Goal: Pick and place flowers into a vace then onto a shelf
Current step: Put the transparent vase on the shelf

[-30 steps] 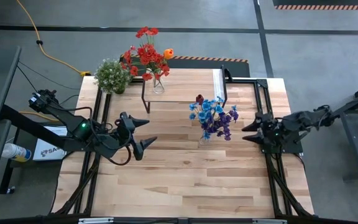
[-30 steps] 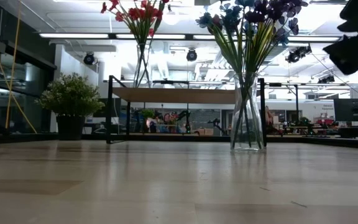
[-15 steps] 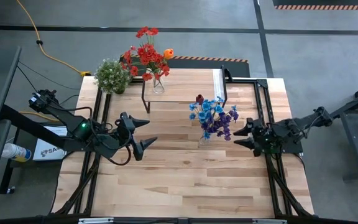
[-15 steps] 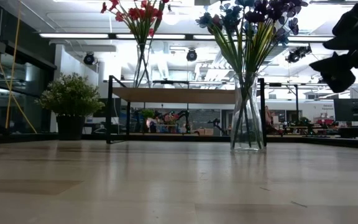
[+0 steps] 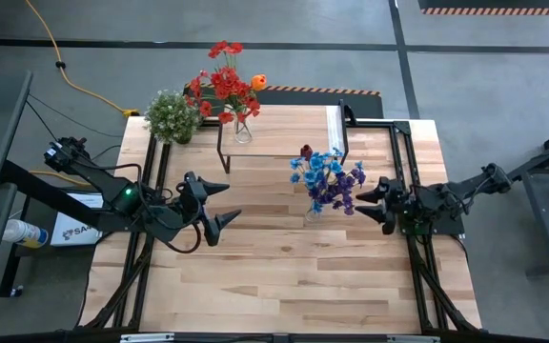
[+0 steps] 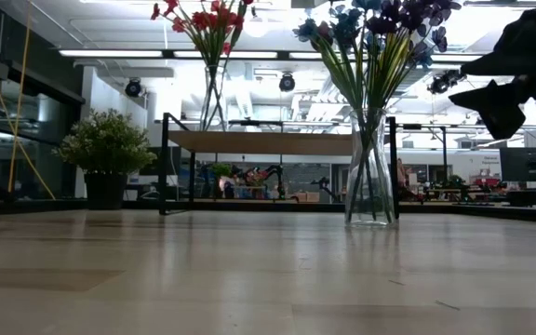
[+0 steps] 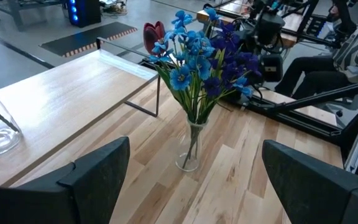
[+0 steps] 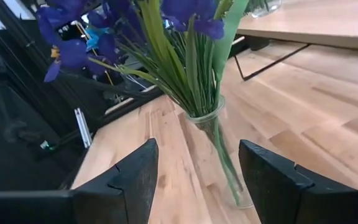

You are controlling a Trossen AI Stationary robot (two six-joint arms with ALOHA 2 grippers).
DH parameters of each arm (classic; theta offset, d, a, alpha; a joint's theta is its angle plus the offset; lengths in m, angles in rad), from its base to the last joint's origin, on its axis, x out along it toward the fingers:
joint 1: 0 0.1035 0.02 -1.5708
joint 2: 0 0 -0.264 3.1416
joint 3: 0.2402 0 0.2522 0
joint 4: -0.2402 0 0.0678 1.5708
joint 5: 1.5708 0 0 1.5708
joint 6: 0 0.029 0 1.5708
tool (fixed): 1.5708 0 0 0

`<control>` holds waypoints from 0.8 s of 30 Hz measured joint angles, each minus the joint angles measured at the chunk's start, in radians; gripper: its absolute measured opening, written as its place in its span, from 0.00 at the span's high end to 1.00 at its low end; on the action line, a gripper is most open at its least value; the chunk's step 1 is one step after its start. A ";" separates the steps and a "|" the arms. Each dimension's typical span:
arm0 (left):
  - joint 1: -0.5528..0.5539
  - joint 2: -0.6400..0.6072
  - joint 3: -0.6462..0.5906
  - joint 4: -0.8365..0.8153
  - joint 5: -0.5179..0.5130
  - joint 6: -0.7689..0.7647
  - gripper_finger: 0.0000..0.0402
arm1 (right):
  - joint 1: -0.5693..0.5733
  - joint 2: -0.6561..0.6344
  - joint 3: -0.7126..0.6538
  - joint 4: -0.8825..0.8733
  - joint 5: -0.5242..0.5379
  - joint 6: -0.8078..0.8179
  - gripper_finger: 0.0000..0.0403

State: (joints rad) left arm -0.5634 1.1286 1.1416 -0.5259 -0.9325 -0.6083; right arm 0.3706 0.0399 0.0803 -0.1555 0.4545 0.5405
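Both arms are matte black, jointed and slender, each ending in a left end effector (image 5: 219,204) or right end effector (image 5: 374,203) with two wedge-shaped black fingers (image 7: 95,177), black cables looping along the links, and a small green light on each.

Tabletop (image 5: 284,276): light wood planks, smooth, with a low satin sheen and visible grain. Shelf (image 5: 284,133): pale wood top of similar finish, on thin matt black metal legs, with a white strip at one end. Both vases (image 7: 190,149) are clear, glossy glass. Flowers (image 7: 197,56): matt, cloth-like petals on smooth green plastic-looking stems. Right pincer (image 8: 194,180) and left pincer (image 7: 194,180): dark, matt, plastic-looking fingers with a finely textured surface.
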 joint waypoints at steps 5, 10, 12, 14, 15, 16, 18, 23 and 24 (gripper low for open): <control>0.000 0.000 0.000 0.000 0.000 0.000 0.01 | 0.000 0.000 0.000 0.000 0.000 0.073 0.48; 0.000 0.000 0.000 0.000 0.000 0.000 0.01 | 0.000 0.000 0.000 0.000 -0.017 0.088 0.48; 0.000 0.000 0.000 0.000 0.000 0.000 0.01 | 0.000 0.000 0.000 0.001 -0.028 0.088 0.48; 0.000 0.000 0.000 0.000 0.000 0.000 0.01 | 0.000 0.000 0.000 0.003 -0.047 0.088 0.48; 0.000 0.000 0.000 0.000 0.000 0.000 0.01 | 0.000 0.000 0.000 0.003 -0.051 0.089 0.48; 0.000 0.000 0.000 0.000 0.000 0.000 0.01 | 0.000 0.000 0.000 0.003 -0.055 0.092 0.48; 0.000 0.000 0.000 0.000 0.000 0.000 0.01 | 0.000 0.000 0.000 0.006 -0.075 0.092 0.48; 0.000 0.000 0.000 0.000 0.000 0.000 0.01 | 0.000 0.000 0.000 0.034 -0.086 0.085 0.48; 0.000 0.000 0.000 0.000 0.000 0.000 0.01 | 0.000 0.000 0.000 0.038 -0.087 0.085 0.48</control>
State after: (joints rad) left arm -0.5632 1.1286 1.1416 -0.5257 -0.9321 -0.6083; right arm 0.3710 0.0399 0.0807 -0.1172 0.3677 0.6250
